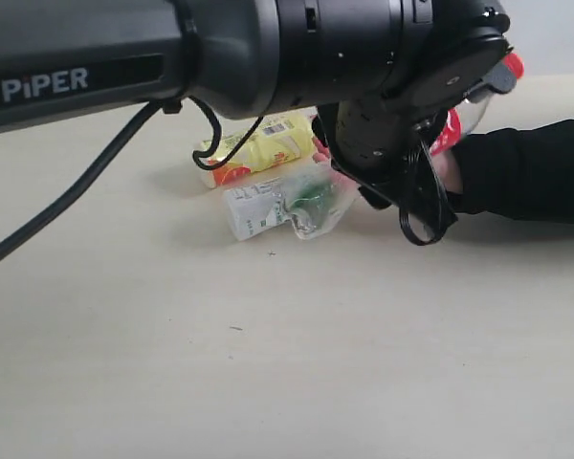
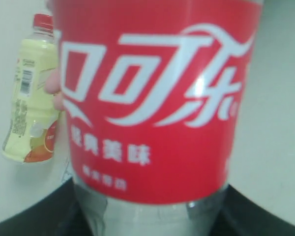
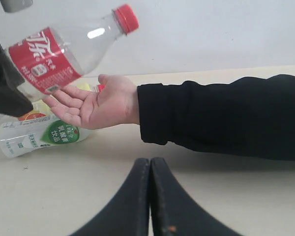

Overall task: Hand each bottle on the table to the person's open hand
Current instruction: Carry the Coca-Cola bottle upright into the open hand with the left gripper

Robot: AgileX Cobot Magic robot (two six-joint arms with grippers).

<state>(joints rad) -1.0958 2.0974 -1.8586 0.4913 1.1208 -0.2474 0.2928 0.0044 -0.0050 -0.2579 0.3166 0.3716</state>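
My left gripper [image 2: 147,216] is shut on the clear bottle with red label and cap [image 3: 64,54], held tilted in the air just above the person's open hand [image 3: 98,103], palm up, black sleeve behind it. In the exterior view that bottle [image 1: 469,110] pokes out behind the left gripper [image 1: 411,143], which hides most of the hand [image 1: 450,172]. The yellow bottle [image 1: 258,148] and the white bottle with green label [image 1: 268,206] lie on the table [image 1: 268,363]. I cannot make out the white-green-orange bottle apart from them. My right gripper [image 3: 150,164] is shut and empty, raised over the table.
The person's black-sleeved forearm [image 1: 536,172] lies across the table at the right. The left arm's body and its cable [image 1: 77,182] span the upper part of the exterior view. A pale wall [image 3: 211,34] stands behind the table.
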